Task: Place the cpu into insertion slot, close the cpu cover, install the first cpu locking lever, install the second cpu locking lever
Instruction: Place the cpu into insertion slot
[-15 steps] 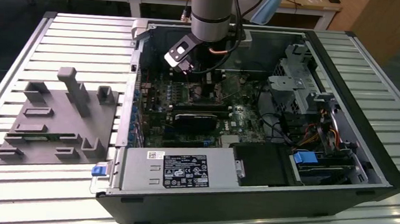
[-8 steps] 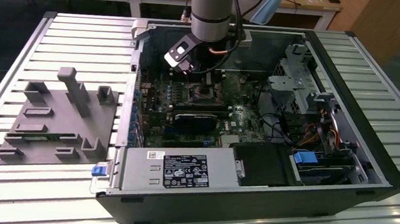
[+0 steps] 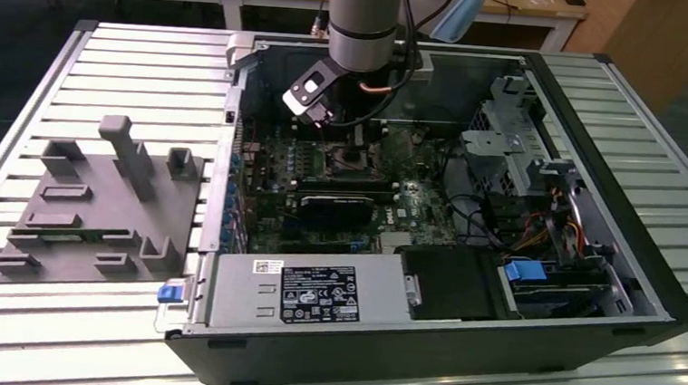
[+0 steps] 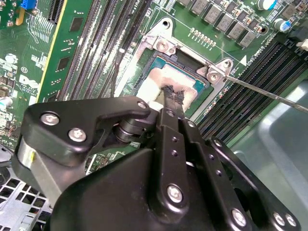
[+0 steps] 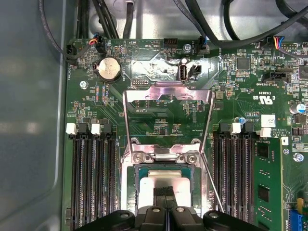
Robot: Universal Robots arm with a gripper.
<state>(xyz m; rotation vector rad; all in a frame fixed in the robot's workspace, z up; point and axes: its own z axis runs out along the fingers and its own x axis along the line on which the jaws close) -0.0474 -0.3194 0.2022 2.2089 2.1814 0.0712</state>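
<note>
The gripper [image 4: 171,98] at the cpu [image 4: 166,77], cpu cover [image 5: 168,92] open.
Its fingers [image 5: 159,195] are pressed together, tips touching the cpu seated in the insertion slot [image 4: 161,44]; the cpu cover stands raised beyond it. Exterior view: grey fixture [image 3: 101,203] at the case's [image 3: 431,344] 9 o'clock.

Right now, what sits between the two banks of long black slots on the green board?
The insertion slot, holding the cpu, with the gripper at the chip's top, as the first wrist view shows.

Bright even light, faint metal glare.
</note>
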